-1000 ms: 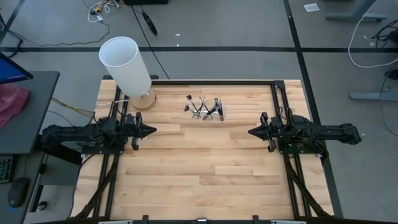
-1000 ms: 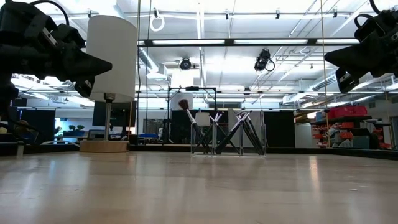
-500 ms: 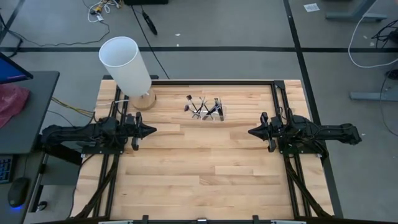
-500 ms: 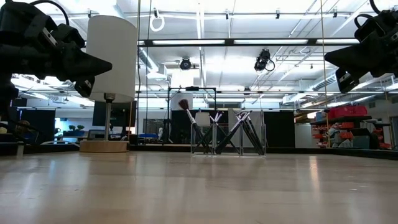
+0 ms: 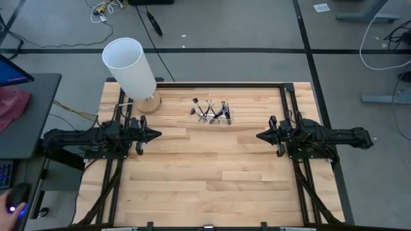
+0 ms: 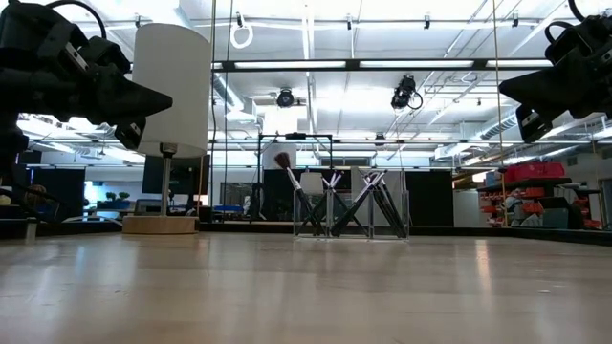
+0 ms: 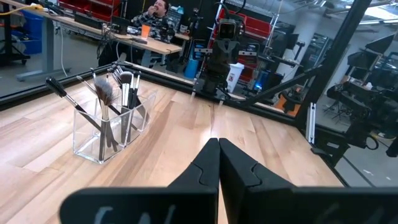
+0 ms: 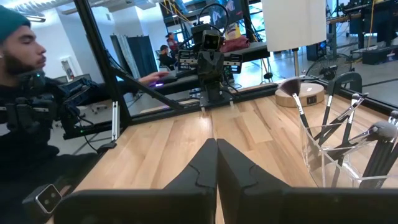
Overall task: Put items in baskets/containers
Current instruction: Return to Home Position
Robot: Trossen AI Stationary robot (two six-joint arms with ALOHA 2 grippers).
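A small clear plastic holder [image 5: 215, 117] stands near the table's far edge, in the middle. Several thin dark-handled brushes [image 7: 109, 109] stand in it, leaning on its walls with their bristle tips up; they also show in the low view [image 6: 349, 203] and the right wrist view [image 8: 348, 137]. My left gripper [image 5: 157, 135] hovers shut above the table's left side. My right gripper [image 5: 259, 136] hovers shut above the right side. Both point at each other across the table, and the holder lies beyond the gap between them.
A tall white cylinder on a round wooden base [image 5: 133, 70] stands at the far left corner. Bare wood [image 5: 205, 173] fills the middle and near part of the table. People sit at desks beyond the table [image 8: 25, 106].
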